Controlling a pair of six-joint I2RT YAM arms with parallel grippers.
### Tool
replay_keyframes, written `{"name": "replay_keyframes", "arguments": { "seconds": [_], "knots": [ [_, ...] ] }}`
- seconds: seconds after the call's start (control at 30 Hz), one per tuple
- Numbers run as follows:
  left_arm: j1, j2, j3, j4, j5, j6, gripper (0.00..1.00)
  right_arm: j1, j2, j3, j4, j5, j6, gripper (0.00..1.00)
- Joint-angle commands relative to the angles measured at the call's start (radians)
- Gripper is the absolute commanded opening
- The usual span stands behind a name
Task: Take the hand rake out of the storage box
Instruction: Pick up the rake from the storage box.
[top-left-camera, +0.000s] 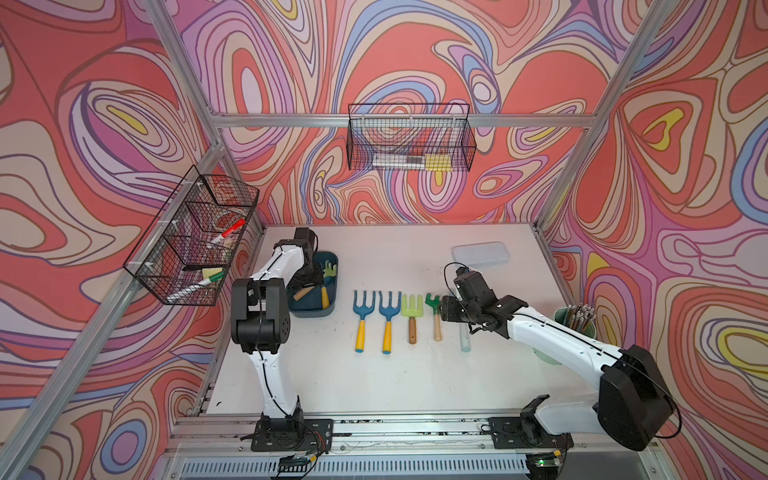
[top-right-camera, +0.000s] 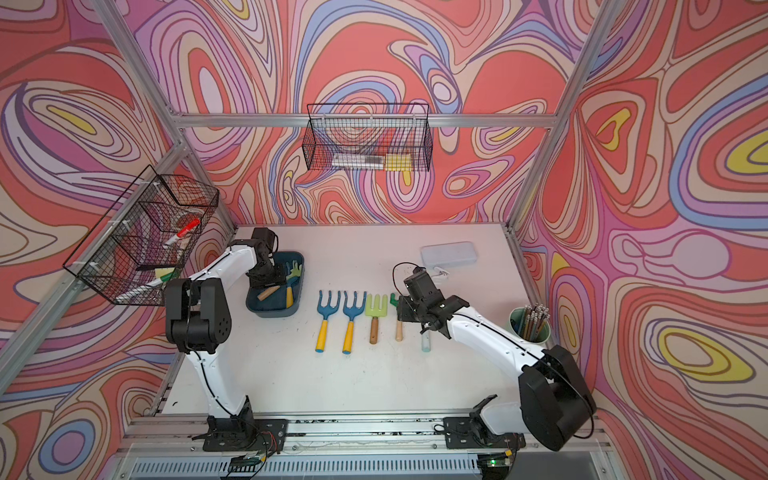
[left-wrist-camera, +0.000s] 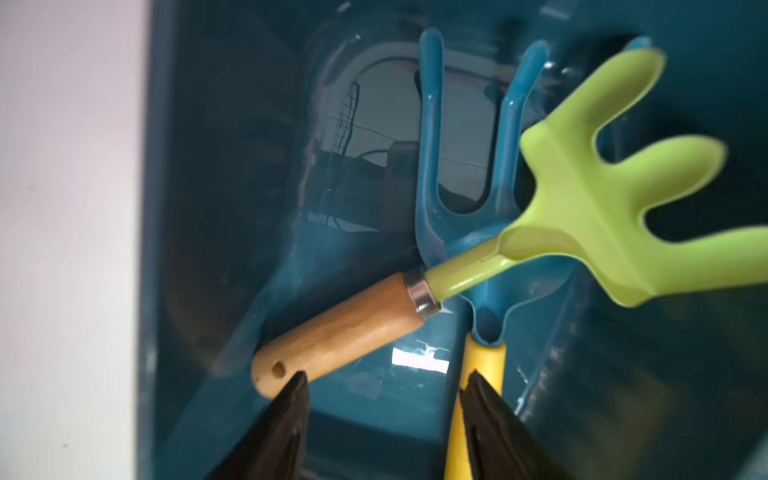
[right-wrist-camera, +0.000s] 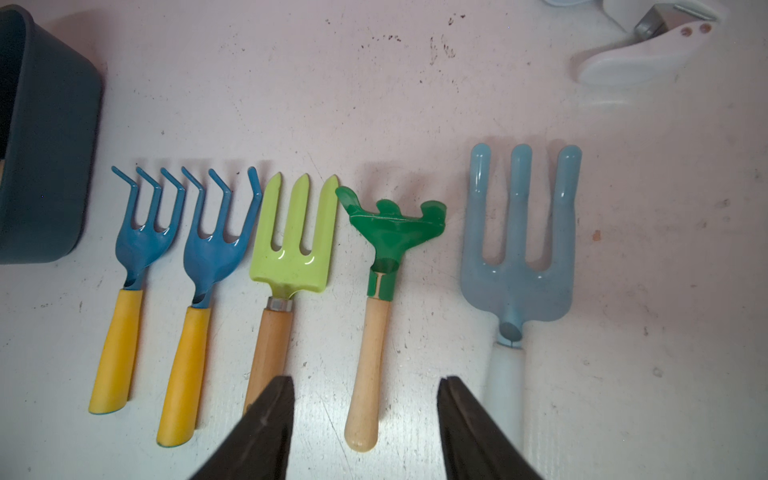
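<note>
Table (top-left-camera: 374, 382): white, scuffed.
Left edge, far half: teal storage box (top-left-camera: 309, 312).
Middle: five hand tools side by side, tines toward the far edge: blue rake (top-left-camera: 362, 316), second blue rake (top-left-camera: 388, 318), lime fork (top-left-camera: 412, 311), green rake (top-left-camera: 434, 318), pale blue fork (right-wrist-camera: 517, 257).
Toward far right corner: translucent case (top-left-camera: 480, 254).
Right edge: cup of pencils (top-right-camera: 540, 334).

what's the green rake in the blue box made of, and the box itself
Rake: lime head looks like painted metal, possibly plastic, smooth satin; handle looks like varnished wood, grain showing; collar shiny metal. Box: glossy teal plastic, its floor mirrors the surroundings.
</note>
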Motion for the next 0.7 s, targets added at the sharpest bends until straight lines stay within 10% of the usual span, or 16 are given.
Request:
{"name": "replay_keyframes", "arguments": {
  "seconds": [0.0, 0.67],
  "knots": [
    [0.011, 0.026, 0.002, 0.02, 0.036, 0.01, 0.64, 0.007, 0.009, 0.022, -0.018, 0.016, -0.013, 0.57],
    [0.034, -0.001, 0.075, 0.059, 0.001, 0.026, 0.69, 0.007, 0.019, 0.015, 0.0, 0.003, -0.01, 0.57]
  ]
}}
